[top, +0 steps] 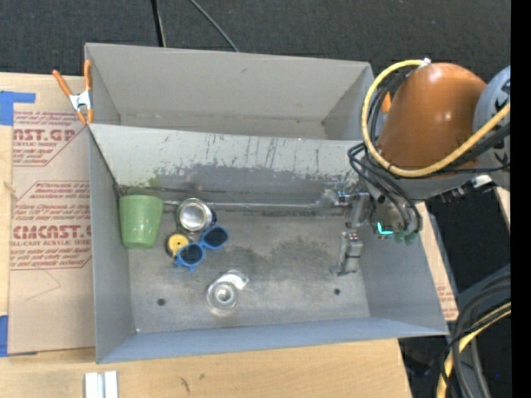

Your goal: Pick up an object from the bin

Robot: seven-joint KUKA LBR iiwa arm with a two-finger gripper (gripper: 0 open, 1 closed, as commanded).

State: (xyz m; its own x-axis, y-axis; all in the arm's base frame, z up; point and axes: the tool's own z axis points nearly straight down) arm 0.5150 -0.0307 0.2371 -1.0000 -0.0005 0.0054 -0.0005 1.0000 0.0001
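Gripper (343, 262) sits low over the right part of the bin (249, 89), above bare grey floor, with the arm reaching in from the right. Released or clenched: cannot tell from this angle (the tip is thin and blends with the scratched floor). No thing of the bin lies near it.

All things are on the left side, well apart from the gripper:
- green cup (139, 220), looks to lie on its side by the left wall
- silver can (194, 215) just right of the cup, shiny top facing up
- blue sunglasses and a separate round yellow thing by the can on its near side
- clear round piece (224, 292), nearer again and a little apart from the sunglasses

Progress, my read: the pick is not begun. Nothing is lifted, and every thing rests on the bin floor. What's left is the whole job: travel left to one thing, come down round it, close, lift it clear of the bin. The clear round piece and the sunglasses are the closest to the gripper; which one is the target I cannot tell
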